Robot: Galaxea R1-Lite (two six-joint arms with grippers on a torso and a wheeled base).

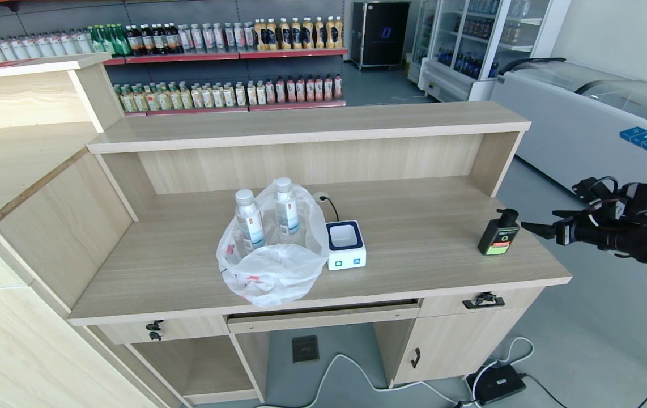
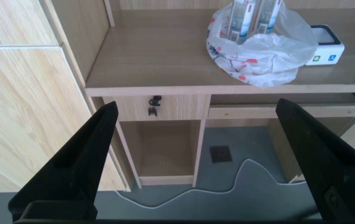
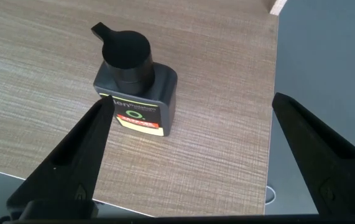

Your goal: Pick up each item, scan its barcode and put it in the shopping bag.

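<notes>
Black pump bottle (image 1: 498, 235) is standing upright near the right edge of the wooden counter (image 1: 414, 226), sitting at nine o'clock from your right gripper (image 1: 544, 222) in the head view, just beside it and untouched. You are holding that gripper's jaws spread wide, and the left gripper (image 2: 196, 107) is gaping wide too.

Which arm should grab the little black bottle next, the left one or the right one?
Right, I think. The right gripper is open and sits beside the black bottle at the counter's right end. The left gripper, open too, is held above counter height in front of the counter's left side, far from it.
</notes>
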